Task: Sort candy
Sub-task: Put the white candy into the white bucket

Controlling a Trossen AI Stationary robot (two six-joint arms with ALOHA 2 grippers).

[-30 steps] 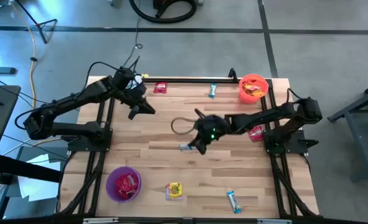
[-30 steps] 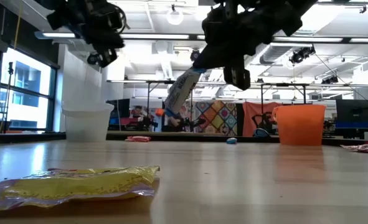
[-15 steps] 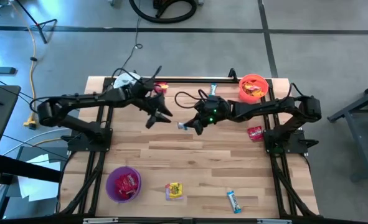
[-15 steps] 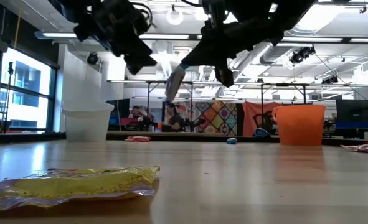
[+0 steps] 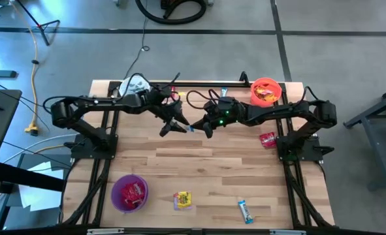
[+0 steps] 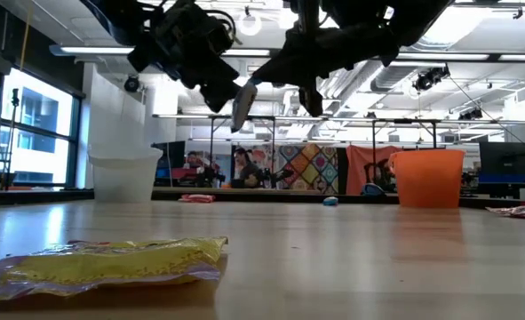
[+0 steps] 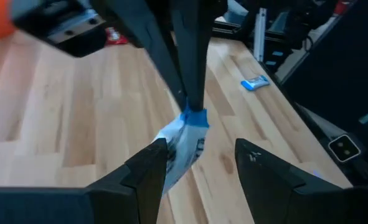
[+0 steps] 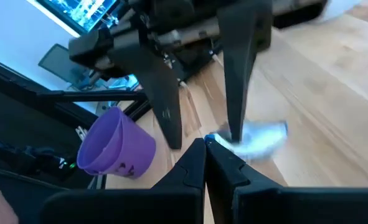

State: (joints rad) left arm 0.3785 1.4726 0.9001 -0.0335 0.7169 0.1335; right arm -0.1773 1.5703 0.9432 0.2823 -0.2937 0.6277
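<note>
Light-blue candy (image 7: 182, 142) is hanging in the air above the middle of the table, just above centre in the high view, and I am watching a hand-over taking shape. My right gripper (image 8: 203, 144) is pinching the wrapper by 1 end, its 2 fingers clenched together on the blue tip. The rest of the wrapper is drooping away from that pinch, so its long axis is running from the right gripper's tip towards my left gripper (image 7: 199, 158). In the left wrist view, that free end is sitting right between the left gripper's 2 fingers, nearer 1 of them, and those fingers are standing spread apart, not gripping anything. In the high view the 2 grippers are meeting nose to nose, left (image 5: 173, 122) and right (image 5: 206, 124), with the candy (image 5: 190, 128) between them. I am judging that the left gripper needs only to close across the wrapper's width. Other candy is lying well apart near the table's edges, and the purple bucket (image 5: 128, 194) is sitting at lower left.
</note>
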